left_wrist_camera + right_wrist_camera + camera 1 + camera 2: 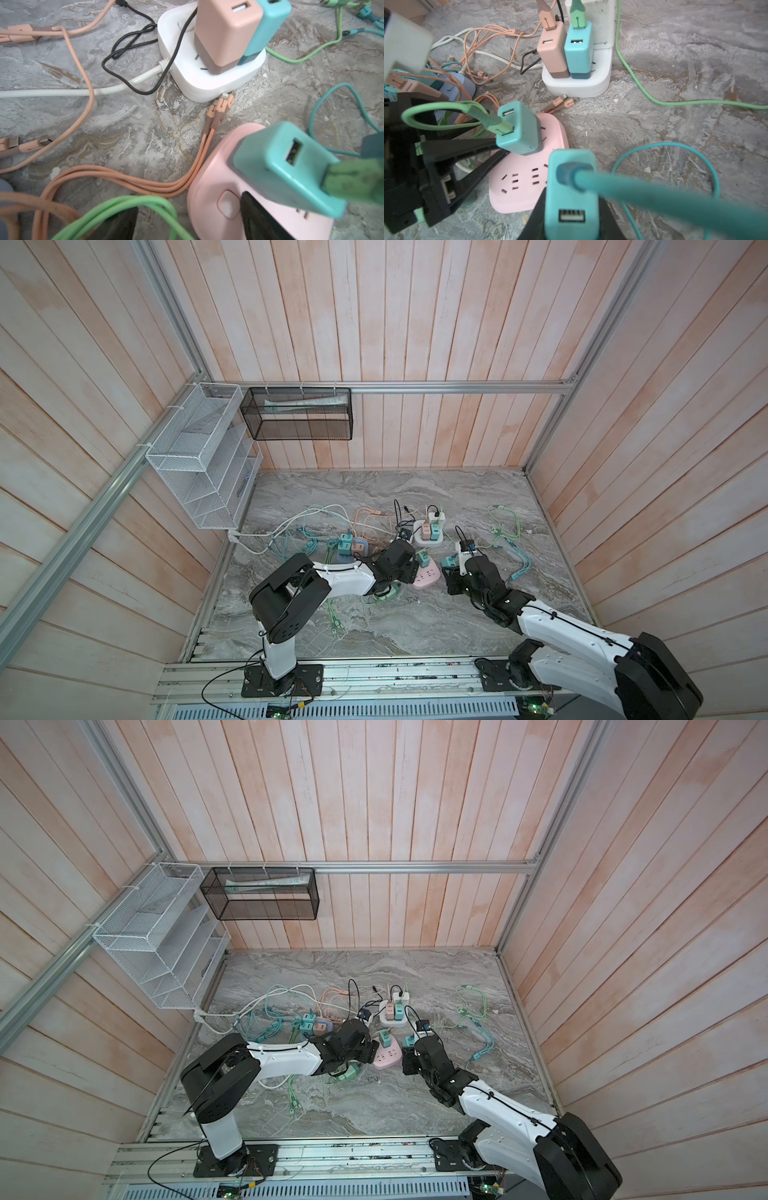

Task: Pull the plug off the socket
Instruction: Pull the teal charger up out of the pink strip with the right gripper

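Now the right claw point(452, 572) is clamped on a teal plug point(571, 176), held clear of the holes, just beside the edge of the pink socket strip point(519, 187). The left claw point(189, 222) stands apart, one finger point(259, 216) on the strip beside a second teal plug point(519, 128) seated there. Beyond that edge the desk point(675, 128) lies open, crossed by a teal cable point(664, 144) loop and a long green cable.

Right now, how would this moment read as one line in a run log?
left jaws: open, at pink socket strip | right jaws: shut on teal plug, off the strip | second teal plug: plugged in
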Robot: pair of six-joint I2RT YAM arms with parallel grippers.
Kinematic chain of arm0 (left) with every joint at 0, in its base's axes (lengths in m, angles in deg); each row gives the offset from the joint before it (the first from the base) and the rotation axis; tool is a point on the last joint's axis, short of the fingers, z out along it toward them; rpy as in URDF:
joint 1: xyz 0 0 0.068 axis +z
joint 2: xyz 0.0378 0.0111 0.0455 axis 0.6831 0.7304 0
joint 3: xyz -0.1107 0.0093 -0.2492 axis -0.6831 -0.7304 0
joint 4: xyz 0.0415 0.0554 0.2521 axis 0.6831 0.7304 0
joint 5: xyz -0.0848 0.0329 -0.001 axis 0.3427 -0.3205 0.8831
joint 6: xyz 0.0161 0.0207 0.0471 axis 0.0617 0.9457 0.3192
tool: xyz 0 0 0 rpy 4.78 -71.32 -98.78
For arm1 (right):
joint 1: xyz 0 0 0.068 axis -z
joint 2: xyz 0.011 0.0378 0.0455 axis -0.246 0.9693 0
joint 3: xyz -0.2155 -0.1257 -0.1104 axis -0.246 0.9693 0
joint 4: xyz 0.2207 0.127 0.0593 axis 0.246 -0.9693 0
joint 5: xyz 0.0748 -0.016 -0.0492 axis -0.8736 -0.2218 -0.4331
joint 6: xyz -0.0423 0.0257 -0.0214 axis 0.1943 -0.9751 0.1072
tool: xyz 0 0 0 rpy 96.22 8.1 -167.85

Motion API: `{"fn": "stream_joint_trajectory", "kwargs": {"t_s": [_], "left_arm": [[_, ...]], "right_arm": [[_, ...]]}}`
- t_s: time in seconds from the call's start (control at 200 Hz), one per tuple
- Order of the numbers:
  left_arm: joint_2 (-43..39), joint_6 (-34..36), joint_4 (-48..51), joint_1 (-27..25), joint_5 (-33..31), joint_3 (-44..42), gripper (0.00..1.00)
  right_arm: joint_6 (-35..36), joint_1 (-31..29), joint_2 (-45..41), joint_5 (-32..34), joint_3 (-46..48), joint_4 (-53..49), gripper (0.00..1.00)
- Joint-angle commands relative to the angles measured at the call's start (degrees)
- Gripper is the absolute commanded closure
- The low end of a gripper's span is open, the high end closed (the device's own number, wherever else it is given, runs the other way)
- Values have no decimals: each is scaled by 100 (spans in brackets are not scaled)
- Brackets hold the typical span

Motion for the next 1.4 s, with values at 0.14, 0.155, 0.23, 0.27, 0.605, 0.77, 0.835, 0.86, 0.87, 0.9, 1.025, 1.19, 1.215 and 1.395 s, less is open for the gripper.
{"fn": "stream_joint_trajectory", "kwargs": {"t_s": [0.14,0.155,0.23,0.27,0.605,0.77,0.835,0.86,0.87,0.9,1.025,1.19,1.215,1.395], "left_arm": [[-15,515,652,-85,333,-557,21],[-27,531,630,-85,352,-573,21],[-84,610,546,-93,425,-615,21],[-114,635,509,-93,452,-620,21],[-84,672,471,-110,514,-550,21],[-86,675,483,-106,492,-546,21],[-84,676,496,-104,480,-528,21],[-85,682,502,-103,475,-532,21],[-91,680,500,-103,474,-532,21],[-90,676,505,-106,474,-528,21],[-84,681,500,-110,460,-521,21],[-75,650,547,-107,439,-493,21],[-91,652,550,-105,433,-490,21],[-77,631,724,-111,345,-380,21]], "right_arm": [[-399,829,-327,-1376,373,421,100],[-423,866,-334,-1458,396,419,100],[-490,1041,-350,-1691,463,444,100],[-503,1102,-339,-1788,474,437,100],[-553,1311,-97,-1995,448,295,100],[-589,1454,74,-2093,459,201,95],[-594,1505,149,-2105,448,151,93],[-596,1525,167,-2115,440,133,90],[-597,1531,172,-2111,439,125,89],[-598,1556,180,-2116,431,104,86],[-631,1656,182,-2125,375,-42,69],[-659,1717,139,-2004,164,-553,54],[-667,1715,123,-2004,138,-617,53],[-601,1711,37,-1745,-170,-1234,50]]}}
